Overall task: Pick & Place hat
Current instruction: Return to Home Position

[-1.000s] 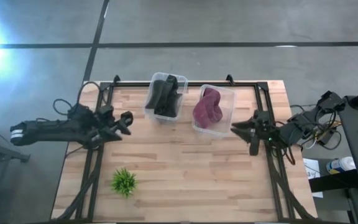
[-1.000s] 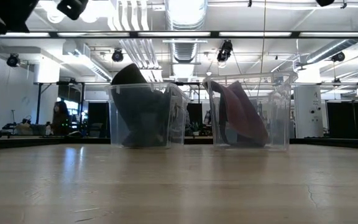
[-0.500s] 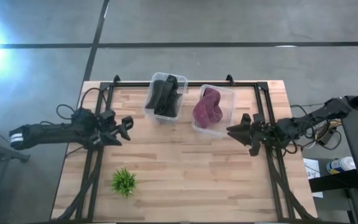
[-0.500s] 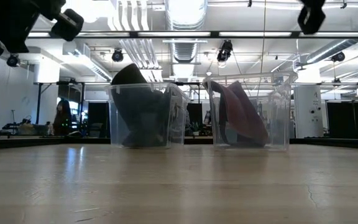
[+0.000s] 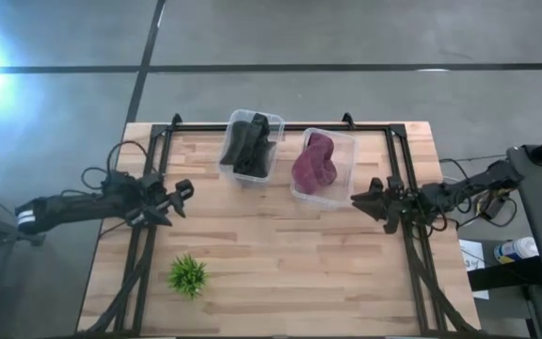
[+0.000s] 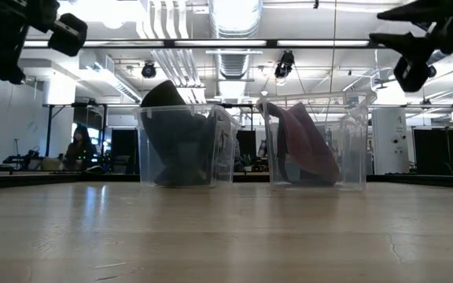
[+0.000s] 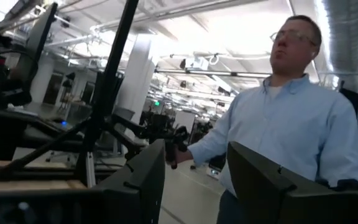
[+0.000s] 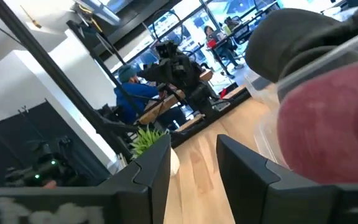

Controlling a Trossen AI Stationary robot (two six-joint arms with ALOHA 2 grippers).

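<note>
A: Left end effector [image 5: 177,195] hangs over the left margin of the surface [image 5: 280,254]; fingers parted, nothing between them; we log it as released.

B: Agreed; its wrist view shows only a person [image 7: 291,137] in the room beyond. The plant [image 5: 188,275] sits nearer the front edge, apart from that arm; we judge that a straight pull outward and upward keeps clear of it.

A: Black caps [image 5: 250,146] lie in the left bin [image 5: 226,155]; red cap [image 5: 313,165] lies in the right bin [image 5: 348,151]; the bins stand just beside each other at the far edge; placing looks done to us.

B: Right end effector [image 5: 373,205] is near the right bin's outer wall; fingers spread and empty. This is our tight spot; we would back it away from the bin first, then fold the arm.

A: Open room: the middle and front of the surface are bare wood; dark frame rails [image 5: 412,273] run along both side edges beneath the arms; we would keep the wrists high over those.
</note>
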